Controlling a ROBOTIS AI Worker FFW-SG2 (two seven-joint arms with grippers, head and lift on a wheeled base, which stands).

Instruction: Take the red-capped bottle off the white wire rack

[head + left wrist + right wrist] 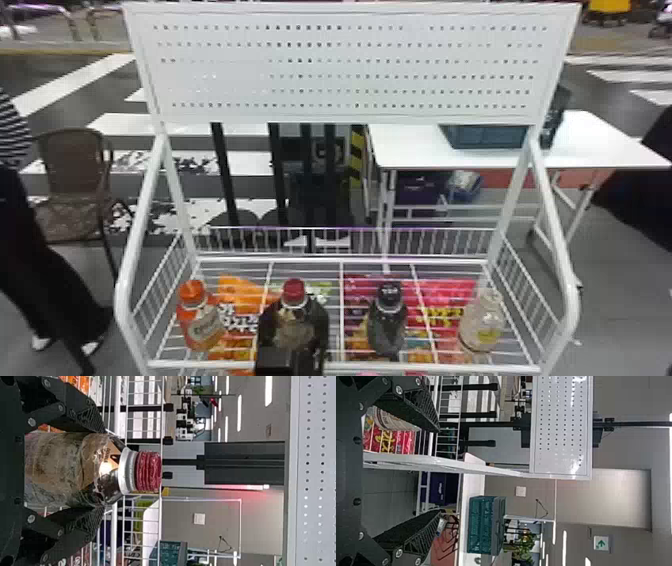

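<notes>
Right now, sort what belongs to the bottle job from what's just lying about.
For the job:
red-capped bottle
white wire rack
left gripper, fingers either side of that bottle

Just lying about:
orange-capped bottle, to its left
black-capped bottle and pale bottle, to its right
bright packets under the shelf wires
crate on the table behind
chair

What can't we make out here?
- Base of the red-capped bottle: head view, behind the left pincer.
- Rack below its shelf: head view, mostly cut off by the bottom edge.
- Full print on the pink bag: head view, wires and bottles cross it.
- Top of the teal crate: head view, behind the perforated panel.
</notes>
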